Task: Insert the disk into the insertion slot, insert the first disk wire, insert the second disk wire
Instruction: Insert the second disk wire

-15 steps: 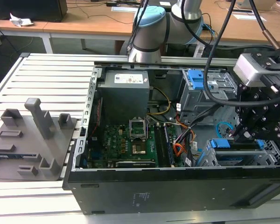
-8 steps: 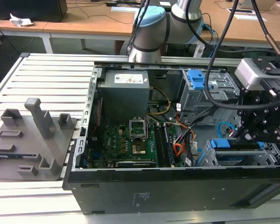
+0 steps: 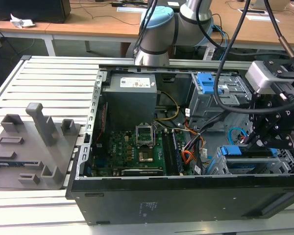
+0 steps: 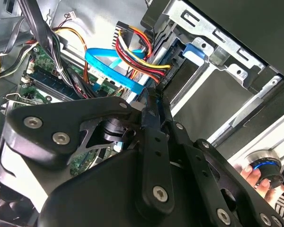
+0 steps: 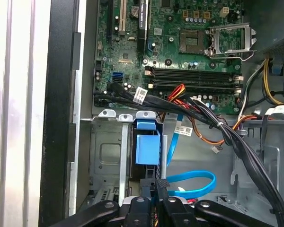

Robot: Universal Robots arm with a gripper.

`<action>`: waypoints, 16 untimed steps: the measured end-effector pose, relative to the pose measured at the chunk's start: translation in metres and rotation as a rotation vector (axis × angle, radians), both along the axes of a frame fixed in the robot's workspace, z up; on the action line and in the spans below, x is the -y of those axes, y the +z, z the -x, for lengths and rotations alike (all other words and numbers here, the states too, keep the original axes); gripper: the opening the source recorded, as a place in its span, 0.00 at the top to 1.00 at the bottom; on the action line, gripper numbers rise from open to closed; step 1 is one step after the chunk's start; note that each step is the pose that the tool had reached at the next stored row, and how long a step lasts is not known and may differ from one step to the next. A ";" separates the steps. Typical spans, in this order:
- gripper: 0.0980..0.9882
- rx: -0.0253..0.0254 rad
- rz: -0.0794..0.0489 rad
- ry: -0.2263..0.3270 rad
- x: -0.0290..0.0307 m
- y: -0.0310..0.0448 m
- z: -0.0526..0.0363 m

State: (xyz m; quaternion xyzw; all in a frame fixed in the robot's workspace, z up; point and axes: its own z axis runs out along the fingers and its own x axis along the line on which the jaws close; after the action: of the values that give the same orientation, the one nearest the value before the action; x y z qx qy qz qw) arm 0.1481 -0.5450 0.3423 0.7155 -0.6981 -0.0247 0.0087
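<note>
One gripper: black linkage gripper point(image 5: 160, 189), fingers pinched narrow on thin blue ribbon cable point(image 5: 194, 182).
Cable: light, floppy; best gripped at connector.
Disk: blue-framed disk point(image 3: 249, 152) seated in silver perforated slot point(image 3: 284, 164), case's corner.

motherboard point(image 3: 132, 149) | power supply point(image 3: 130, 100) | grey fixture point(image 3: 32, 147) on slatted table point(image 3: 49, 83)

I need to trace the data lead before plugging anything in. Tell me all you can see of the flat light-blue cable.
The flat light-blue cable is a thin, glossy plastic ribbon. In the first wrist view it curls in a loop on the grey case floor, just beyond the gripper. In the second wrist view it runs beside red, yellow and black wires.
</note>
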 end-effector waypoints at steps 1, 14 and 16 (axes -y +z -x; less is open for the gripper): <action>0.93 0.0000 0.000 0.000 -0.0001 -0.0002 -0.0001; 0.93 -0.0007 -0.006 0.000 -0.0013 -0.0014 -0.0003; 0.93 -0.0008 -0.006 0.000 -0.0012 -0.0029 -0.0003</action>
State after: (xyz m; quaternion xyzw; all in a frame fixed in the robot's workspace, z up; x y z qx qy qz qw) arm 0.1484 -0.5438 0.3394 0.7155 -0.6980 -0.0272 0.0067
